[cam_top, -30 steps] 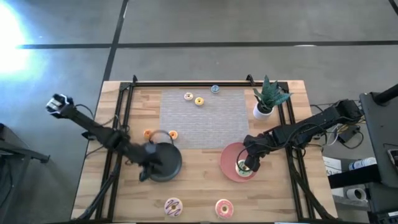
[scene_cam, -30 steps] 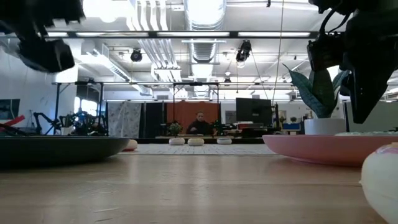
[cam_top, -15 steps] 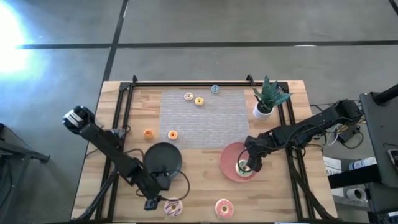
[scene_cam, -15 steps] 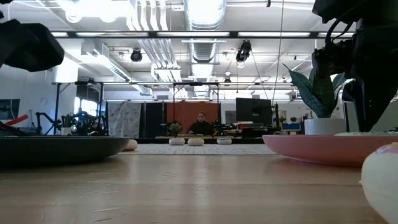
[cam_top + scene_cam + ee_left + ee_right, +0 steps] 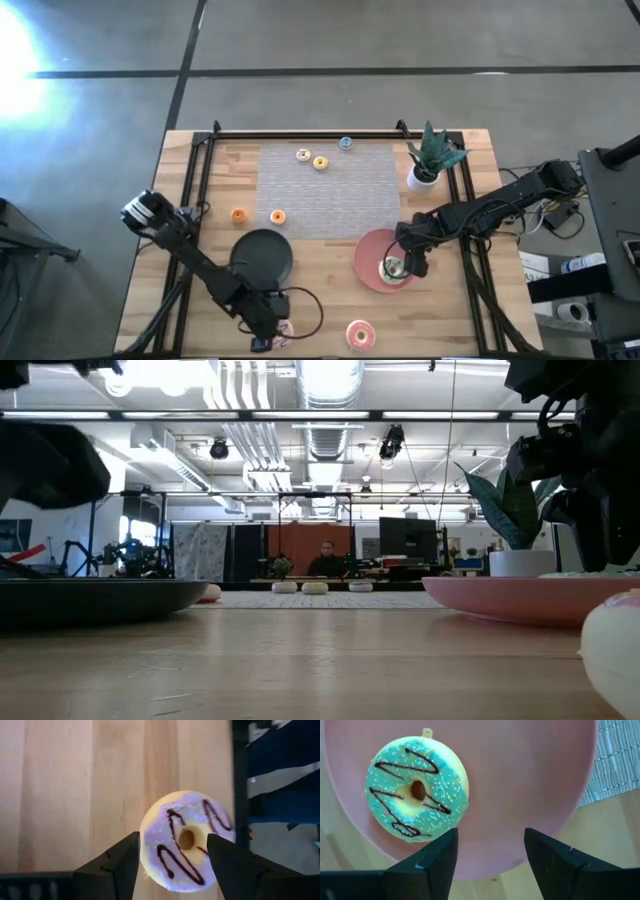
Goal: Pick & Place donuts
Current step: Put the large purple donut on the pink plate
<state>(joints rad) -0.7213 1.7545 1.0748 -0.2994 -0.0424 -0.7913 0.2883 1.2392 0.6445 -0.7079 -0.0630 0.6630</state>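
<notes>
High view: the left gripper (image 5: pixel 268 335) hovers over the pink-white donut (image 5: pixel 284 329) at the table's near edge; a nudge could roll it off.

Left wrist view: spread fingers (image 5: pixel 117 862) flank its chocolate-drizzled icing.

Right wrist view: the right gripper (image 5: pixel 490 851), open and empty, overlooks the green donut (image 5: pixel 417 788) on the pink plate (image 5: pixel 530 765).

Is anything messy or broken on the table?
Nothing stands out. The green donut lies flat on the pink plate, the open left pincer straddles the sprinkled donut, and the plant stands upright.
</notes>
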